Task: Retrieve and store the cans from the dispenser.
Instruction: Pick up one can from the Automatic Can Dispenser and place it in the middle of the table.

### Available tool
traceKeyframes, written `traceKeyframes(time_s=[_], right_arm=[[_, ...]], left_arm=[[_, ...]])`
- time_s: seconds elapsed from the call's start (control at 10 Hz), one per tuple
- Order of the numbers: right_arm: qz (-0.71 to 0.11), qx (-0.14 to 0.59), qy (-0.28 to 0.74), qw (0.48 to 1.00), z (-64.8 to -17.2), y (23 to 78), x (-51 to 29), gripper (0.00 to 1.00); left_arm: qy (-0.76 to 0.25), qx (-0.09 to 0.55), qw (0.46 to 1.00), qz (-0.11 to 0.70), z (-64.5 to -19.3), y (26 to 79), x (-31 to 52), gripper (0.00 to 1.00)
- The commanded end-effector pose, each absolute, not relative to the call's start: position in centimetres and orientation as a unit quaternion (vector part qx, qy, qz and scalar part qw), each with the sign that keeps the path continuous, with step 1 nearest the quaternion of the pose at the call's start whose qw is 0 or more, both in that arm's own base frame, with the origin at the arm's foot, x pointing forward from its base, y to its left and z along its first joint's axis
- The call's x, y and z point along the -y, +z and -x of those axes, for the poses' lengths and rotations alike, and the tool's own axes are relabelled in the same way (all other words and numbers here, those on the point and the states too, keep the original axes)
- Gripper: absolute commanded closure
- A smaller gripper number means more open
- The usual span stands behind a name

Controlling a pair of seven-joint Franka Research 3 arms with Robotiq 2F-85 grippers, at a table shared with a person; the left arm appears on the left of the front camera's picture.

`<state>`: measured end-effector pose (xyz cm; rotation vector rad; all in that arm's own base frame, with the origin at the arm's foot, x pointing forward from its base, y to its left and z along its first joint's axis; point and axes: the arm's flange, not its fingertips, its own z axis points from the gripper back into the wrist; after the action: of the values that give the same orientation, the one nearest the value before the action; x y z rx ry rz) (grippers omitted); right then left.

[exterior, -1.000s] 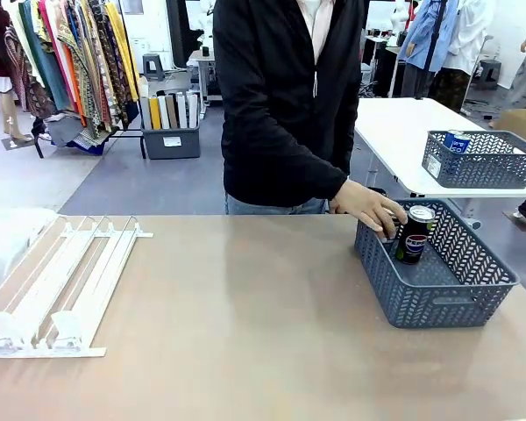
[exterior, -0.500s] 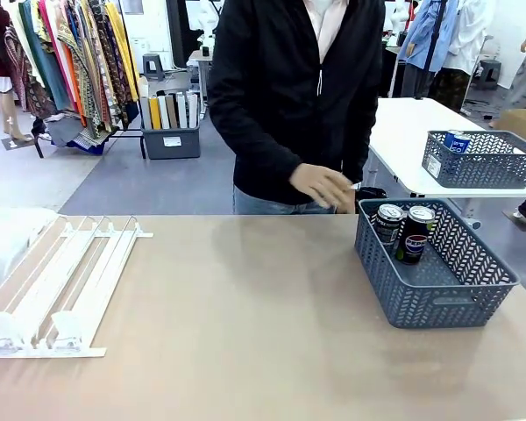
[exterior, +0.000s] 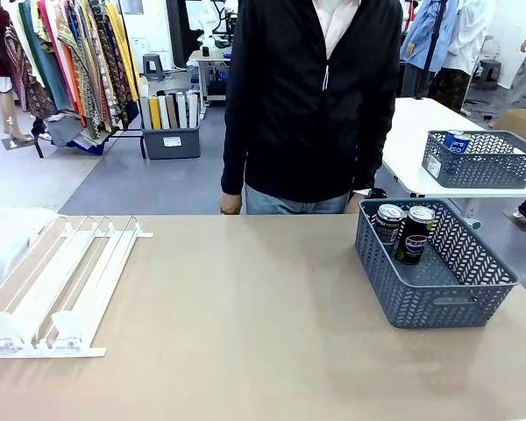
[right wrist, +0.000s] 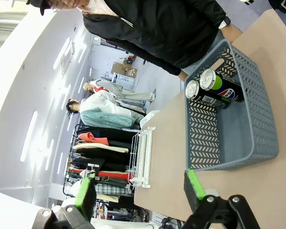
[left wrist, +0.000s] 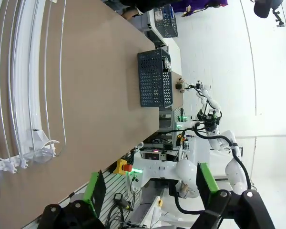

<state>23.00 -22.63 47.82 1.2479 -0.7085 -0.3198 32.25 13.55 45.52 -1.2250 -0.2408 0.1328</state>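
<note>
Two black Pepsi cans stand upright side by side in the far left corner of the grey mesh basket at the table's right. The white dispenser lies flat at the table's left, its lanes bare. In the left wrist view my left gripper is open, off the table's edge, with the dispenser ahead and the basket far off. My right gripper is open too, looking at the basket with both cans inside.
A person in a black jacket stands at the table's far edge, a hand hanging by the side. A second grey basket holding a blue can sits on a white table behind.
The person's hand has left the basket, where a second Pepsi can now stands beside the first, and dropped to the side as the person straightened up. Neither gripper has visibly changed.
</note>
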Motion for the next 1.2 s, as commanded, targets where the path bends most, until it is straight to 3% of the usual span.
traceKeyframes(time_s=[0.0, 1.1], right_arm=[[-0.574, 0.338, -0.14, 0.732, -23.28, 48.03, 22.46, 0.0], [-0.574, 0.338, -0.14, 0.732, -23.28, 48.03, 22.46, 0.0]], left_arm=[[0.064, 0.106, 0.809, 0.574, -32.01, 45.73, -13.53, 0.0], [0.064, 0.106, 0.809, 0.574, -32.01, 45.73, -13.53, 0.0]])
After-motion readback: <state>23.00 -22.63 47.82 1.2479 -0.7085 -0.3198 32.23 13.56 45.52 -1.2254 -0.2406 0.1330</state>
